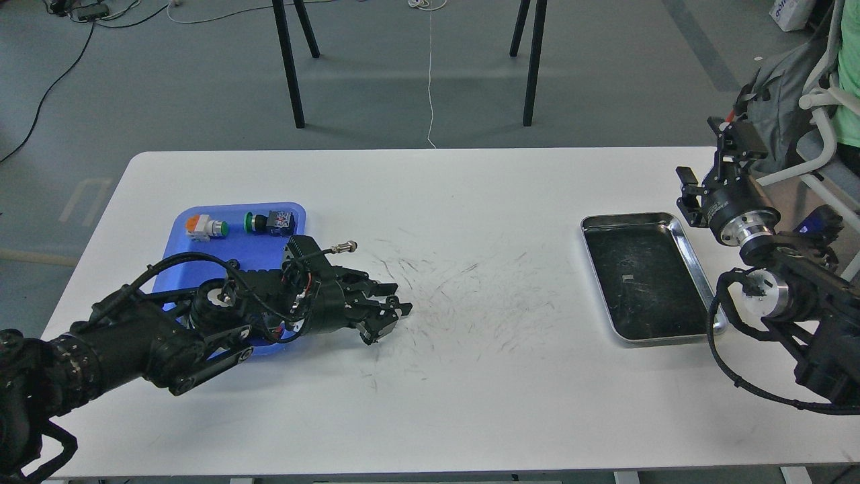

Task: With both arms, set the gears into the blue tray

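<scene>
Low over the white table [470,222], the left arm [134,336] stretches in from the lower left, lying almost flat across the near right part of the blue tray [201,228], with its left end effector [388,316] reaching past the tray's right edge above bare, scuffed tabletop. Its fingers point right and slightly toward the robot, and they stand apart with a gap between the tips; nothing can be made out between them. The right arm [786,296] is folded up at the right edge of the table, just beside the steel tray [692,269], and its right end effector [692,195] is lifted above the table's far right corner, its fingers spread wide open. The blue tray sits on the left of the table with its long axis running away from the robot; much of its near half is hidden under the left arm. Two push-button switches [208,227] lie at its far end. No gears are visible; they may be hidden or too small to make out.
</scene>
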